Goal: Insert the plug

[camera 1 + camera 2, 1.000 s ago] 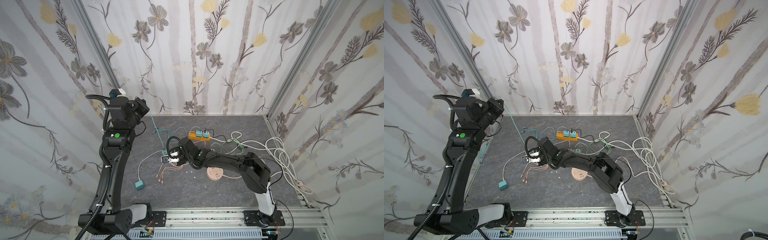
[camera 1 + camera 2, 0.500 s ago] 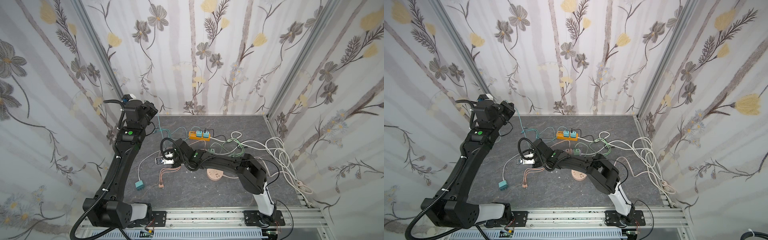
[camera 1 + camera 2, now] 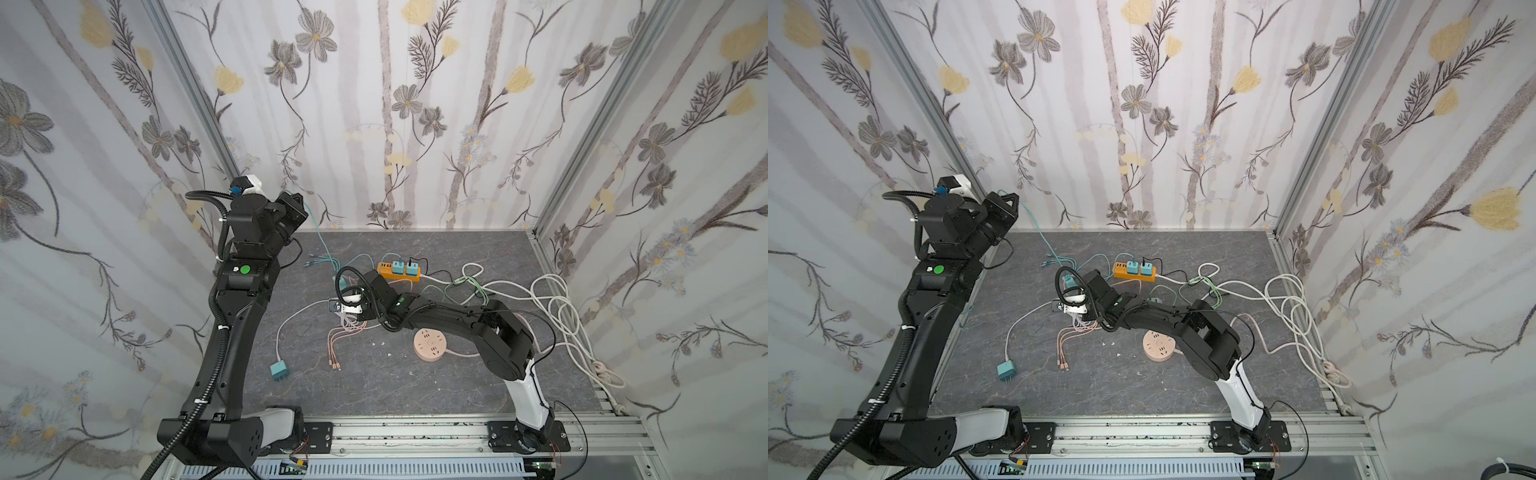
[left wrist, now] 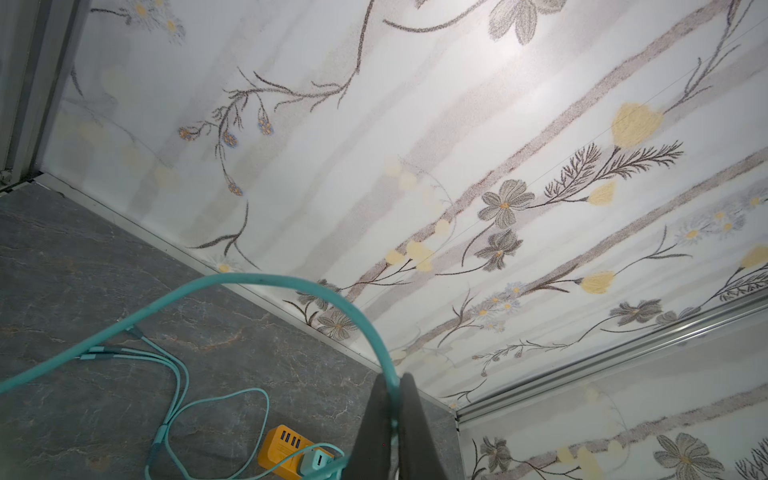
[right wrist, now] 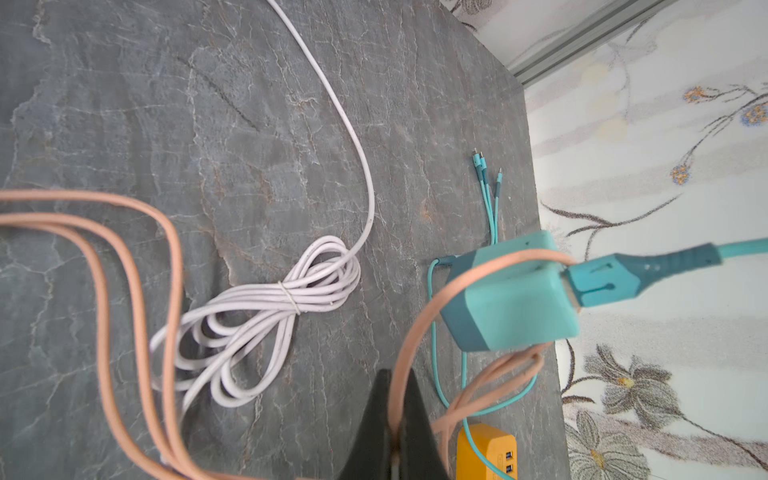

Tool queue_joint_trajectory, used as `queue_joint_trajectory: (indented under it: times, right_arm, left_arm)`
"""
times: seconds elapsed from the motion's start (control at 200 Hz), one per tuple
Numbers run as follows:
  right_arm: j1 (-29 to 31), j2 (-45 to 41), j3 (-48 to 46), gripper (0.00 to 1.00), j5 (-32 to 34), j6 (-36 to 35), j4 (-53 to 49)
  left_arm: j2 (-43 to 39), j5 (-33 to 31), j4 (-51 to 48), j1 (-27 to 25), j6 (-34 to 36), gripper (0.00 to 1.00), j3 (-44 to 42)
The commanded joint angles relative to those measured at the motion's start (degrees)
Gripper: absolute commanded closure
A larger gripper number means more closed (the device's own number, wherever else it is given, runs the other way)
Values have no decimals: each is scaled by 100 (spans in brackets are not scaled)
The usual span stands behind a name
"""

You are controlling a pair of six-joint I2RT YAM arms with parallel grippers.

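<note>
Loops of pink cable [image 5: 399, 361] cross teal adapter [image 5: 511, 303] near orange power strip [image 5: 484, 451].

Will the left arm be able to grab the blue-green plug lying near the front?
Probably not yet: the left tool is shut on a teal cable up by the back wall. Nothing covers the plug, though.

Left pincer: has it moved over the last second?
Yes. Left pincer ended nearer the orange strip, after swinging closer still and easing back.
</note>
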Motion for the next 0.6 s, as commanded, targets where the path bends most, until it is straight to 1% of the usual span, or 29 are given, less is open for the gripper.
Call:
queue_joint_trajectory:
  times: [0.0,0.05,0.105,0.13,0.18,0.24,0.275,0.385,0.465,0.495,0.54,0.56,0.575,0.595]
  right_arm:
    - [38,-110,80,94,-535,18,388]
    - [52,-84,137,91,-654,160,490]
    - [53,3,226,87,-642,280,466]
    - [53,56,247,83,-590,284,469]
    - [40,164,280,78,-393,322,500]
    - [10,221,332,66,-229,381,396]
    - [-21,168,300,61,-234,487,335]
    - [-130,-325,-152,49,-849,827,298]
    - [-167,-835,-513,39,-1310,1350,188]
    - [-191,-1042,-633,30,-1500,1642,135]
    - [-223,-1342,-830,21,-1729,2153,129]
    - [-241,-1462,-921,14,-1789,2355,154]
    - [-253,-1555,-983,3,-1824,2543,173]
    - [-267,-1659,-1063,1,-1837,2764,193]
  left_arm:
    - [-31,382,607,15,-454,100,-83]
    - [17,491,721,15,-583,100,-73]
    - [75,538,778,25,-663,100,-9]
    - [103,563,791,31,-698,100,33]
    - [119,638,849,51,-777,100,137]
    - [101,704,863,44,-787,100,253]
    - [72,733,844,51,-785,100,271]
    - [-31,690,818,49,-750,100,117]
    - [-33,657,827,46,-741,100,-28]
    - [-31,657,829,52,-741,100,-51]
    - [-31,662,817,57,-730,100,-78]
    - [-32,674,818,53,-728,100,-88]
    - [-31,676,818,58,-732,100,-97]
    - [-31,669,826,57,-737,100,-111]
